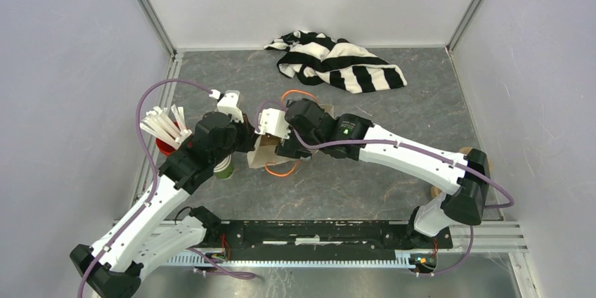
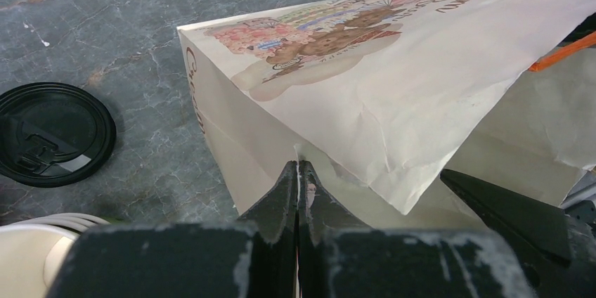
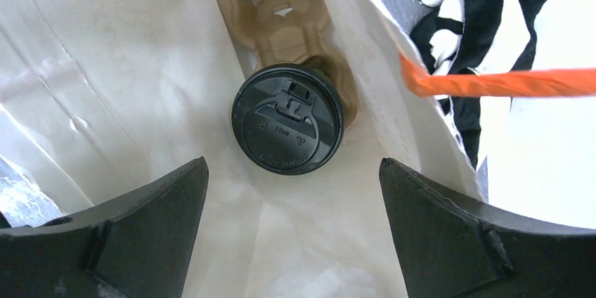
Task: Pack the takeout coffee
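Left gripper (image 2: 299, 170) clenched on a fold at the rim of a printed paper bag (image 2: 393, 80), apparently to pull the mouth wide and steady the bag while its partner works from above. Right gripper (image 3: 292, 171) hangs in that mouth with its jaws spread wide and nothing between them, released above the takeout coffee (image 3: 288, 119).

The cup sits deep inside the bag, seated at the near end of a brown pulp cup carrier (image 3: 277, 10) that runs on toward the bag's far wall. Its black lid faces squarely up at the wrist camera, so its long axis runs along the bag's depth, base toward the bottom and top toward the opening. The green wall is hidden beneath the lid. By this showing the coffee is in place, and what is left is likely a clean exit for the right arm.

An orange handle (image 3: 492, 83) crosses the bag's edge. Beyond, a loose black lid (image 2: 53, 133) lies flat on the grey tabletop (image 1: 393, 171), and a striped cloth (image 1: 341, 62) is heaped at the far wall.
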Action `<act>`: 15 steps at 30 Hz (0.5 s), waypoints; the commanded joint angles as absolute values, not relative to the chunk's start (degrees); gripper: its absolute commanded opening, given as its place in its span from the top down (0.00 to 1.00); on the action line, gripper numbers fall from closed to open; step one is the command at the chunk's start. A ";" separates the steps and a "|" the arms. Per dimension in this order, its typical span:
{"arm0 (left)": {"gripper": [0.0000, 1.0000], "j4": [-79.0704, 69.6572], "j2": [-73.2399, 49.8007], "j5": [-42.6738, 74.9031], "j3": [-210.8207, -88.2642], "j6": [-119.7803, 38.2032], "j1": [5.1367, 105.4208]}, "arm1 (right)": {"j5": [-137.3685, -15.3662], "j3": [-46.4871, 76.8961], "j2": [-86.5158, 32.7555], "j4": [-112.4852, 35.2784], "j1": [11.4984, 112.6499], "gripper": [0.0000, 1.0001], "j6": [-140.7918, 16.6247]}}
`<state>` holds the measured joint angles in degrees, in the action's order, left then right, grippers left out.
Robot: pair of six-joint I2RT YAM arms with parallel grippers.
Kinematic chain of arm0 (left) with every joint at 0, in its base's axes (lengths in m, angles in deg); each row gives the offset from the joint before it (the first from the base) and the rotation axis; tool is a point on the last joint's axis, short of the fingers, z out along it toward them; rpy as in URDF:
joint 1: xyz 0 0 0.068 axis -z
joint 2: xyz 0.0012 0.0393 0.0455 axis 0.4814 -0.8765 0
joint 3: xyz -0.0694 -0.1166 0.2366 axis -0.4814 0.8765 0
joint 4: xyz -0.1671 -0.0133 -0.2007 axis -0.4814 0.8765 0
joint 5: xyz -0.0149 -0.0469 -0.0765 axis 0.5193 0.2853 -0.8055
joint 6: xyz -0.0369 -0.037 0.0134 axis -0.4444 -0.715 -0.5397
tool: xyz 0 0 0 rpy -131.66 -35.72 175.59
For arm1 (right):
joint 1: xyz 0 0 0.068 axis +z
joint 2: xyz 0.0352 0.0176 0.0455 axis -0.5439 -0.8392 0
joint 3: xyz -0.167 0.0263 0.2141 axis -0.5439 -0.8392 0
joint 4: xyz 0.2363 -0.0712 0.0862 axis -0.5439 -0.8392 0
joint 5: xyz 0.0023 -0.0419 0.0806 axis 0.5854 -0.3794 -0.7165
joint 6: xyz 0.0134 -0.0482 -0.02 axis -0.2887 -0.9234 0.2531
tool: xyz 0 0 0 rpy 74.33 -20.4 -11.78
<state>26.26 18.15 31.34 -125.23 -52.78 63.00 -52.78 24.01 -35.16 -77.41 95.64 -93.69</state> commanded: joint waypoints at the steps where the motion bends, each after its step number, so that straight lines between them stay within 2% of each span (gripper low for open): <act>1: 0.98 28.52 16.92 31.86 -129.29 -55.93 63.17 | -50.49 27.55 -33.54 -76.61 96.23 0.02 -86.70; 15: 0.98 32.86 10.91 34.13 -135.76 -58.82 63.10 | -48.85 36.54 -33.95 -87.12 97.11 0.02 -80.33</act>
